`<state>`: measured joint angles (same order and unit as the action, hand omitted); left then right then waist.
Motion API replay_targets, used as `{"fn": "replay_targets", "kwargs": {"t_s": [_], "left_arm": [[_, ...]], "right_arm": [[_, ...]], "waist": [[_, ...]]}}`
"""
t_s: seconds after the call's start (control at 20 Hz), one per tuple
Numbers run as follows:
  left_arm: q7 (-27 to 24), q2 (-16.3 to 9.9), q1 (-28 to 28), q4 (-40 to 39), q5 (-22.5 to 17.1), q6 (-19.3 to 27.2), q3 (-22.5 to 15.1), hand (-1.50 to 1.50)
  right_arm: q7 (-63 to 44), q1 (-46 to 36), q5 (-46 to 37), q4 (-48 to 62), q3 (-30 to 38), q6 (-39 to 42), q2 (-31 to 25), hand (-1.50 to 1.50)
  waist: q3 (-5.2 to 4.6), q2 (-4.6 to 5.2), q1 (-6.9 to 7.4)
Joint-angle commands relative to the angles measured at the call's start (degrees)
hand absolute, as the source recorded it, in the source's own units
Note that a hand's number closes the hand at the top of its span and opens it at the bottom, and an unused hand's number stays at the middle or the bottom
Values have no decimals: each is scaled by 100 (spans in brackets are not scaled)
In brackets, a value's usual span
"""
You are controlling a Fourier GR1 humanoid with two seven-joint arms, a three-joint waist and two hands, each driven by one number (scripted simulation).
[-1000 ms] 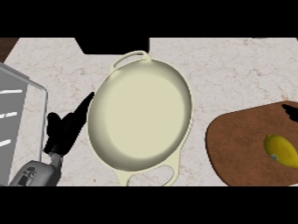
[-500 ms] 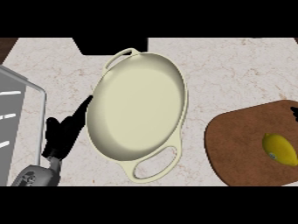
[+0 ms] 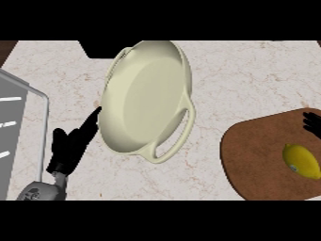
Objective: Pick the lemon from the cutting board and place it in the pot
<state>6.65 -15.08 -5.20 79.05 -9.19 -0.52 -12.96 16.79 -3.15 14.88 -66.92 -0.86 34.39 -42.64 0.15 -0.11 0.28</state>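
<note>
A yellow lemon [image 3: 301, 161] lies on the round brown cutting board [image 3: 260, 155] at the lower right. A wide cream pot [image 3: 145, 96] with two loop handles sits in the middle of the counter. Only the fingers of my right hand [image 3: 320, 127] show at the right edge, just above and to the right of the lemon, apart from it. My left hand [image 3: 72, 146] rests open at the lower left, fingers up, beside the pot's left rim.
A grey metal sink [image 3: 6, 136] fills the left edge. The counter top [image 3: 253, 80] is pale marble. A dark gap runs along the far edge behind the pot.
The view has not shifted: only the pot has tilted and sits higher in frame. My right hand's fingers have come nearer the lemon. The left hand holds its pose.
</note>
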Motion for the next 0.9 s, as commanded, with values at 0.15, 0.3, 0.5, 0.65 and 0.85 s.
{"fn": "replay_targets", "kwargs": {"t_s": [0.15, 0.3, 0.5, 0.65, 0.85], "left_arm": [[-142, 195, 138, -217, 158, -231, 58, 0], [161, 288, -169, -142, 205, -144, 170, 0], [-208, 103, -31, -370, 204, -436, 388, 0], [-60, 301, -188, -400, 294, -266, 272, 0], [73, 254, -30, -114, 240, -334, 260, 0]], "right_arm": [[233, -480, -455, 1141, 34, 239, 660, -150], [295, 238, -540, 545, -21, 141, 869, -150], [726, -170, -1012, 1080, -115, 65, 1166, 150], [1835, -317, -1869, 1530, -411, -194, 1103, 150], [1800, -329, -1417, 1724, -219, 162, 1085, 150]], "waist": [[-12, 20, 12], [-15, 8, -56], [-15, 13, -29], [-8, 27, 2], [-10, 18, 5]]}}
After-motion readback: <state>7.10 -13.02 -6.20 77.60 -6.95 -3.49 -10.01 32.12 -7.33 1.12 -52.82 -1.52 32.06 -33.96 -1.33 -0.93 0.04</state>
